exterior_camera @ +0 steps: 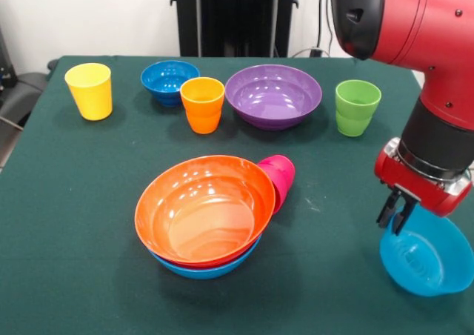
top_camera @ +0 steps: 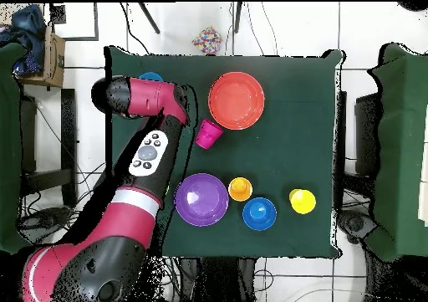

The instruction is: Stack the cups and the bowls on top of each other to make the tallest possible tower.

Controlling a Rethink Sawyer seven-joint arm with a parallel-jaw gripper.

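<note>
My gripper (exterior_camera: 396, 213) is at the near right of the table, its fingers closed on the far rim of the small light-blue bowl (exterior_camera: 429, 257), which tilts. At the middle, a large orange bowl (exterior_camera: 204, 209) sits nested on a red bowl and a light-blue bowl (exterior_camera: 204, 270). The magenta cup (exterior_camera: 280, 178) lies on its side against this stack. Along the far side stand the yellow cup (exterior_camera: 89, 90), dark-blue bowl (exterior_camera: 169, 79), orange cup (exterior_camera: 202, 104), purple bowl (exterior_camera: 273, 95) and green cup (exterior_camera: 358, 107). In the overhead view my arm hides the gripper and the green cup.
The overhead view shows the orange stack (top_camera: 236, 100), the magenta cup (top_camera: 208, 134), the purple bowl (top_camera: 201, 199), the orange cup (top_camera: 240, 188), the dark-blue bowl (top_camera: 259, 213) and the yellow cup (top_camera: 303, 201). The light-blue bowl is close to the table's corner edge.
</note>
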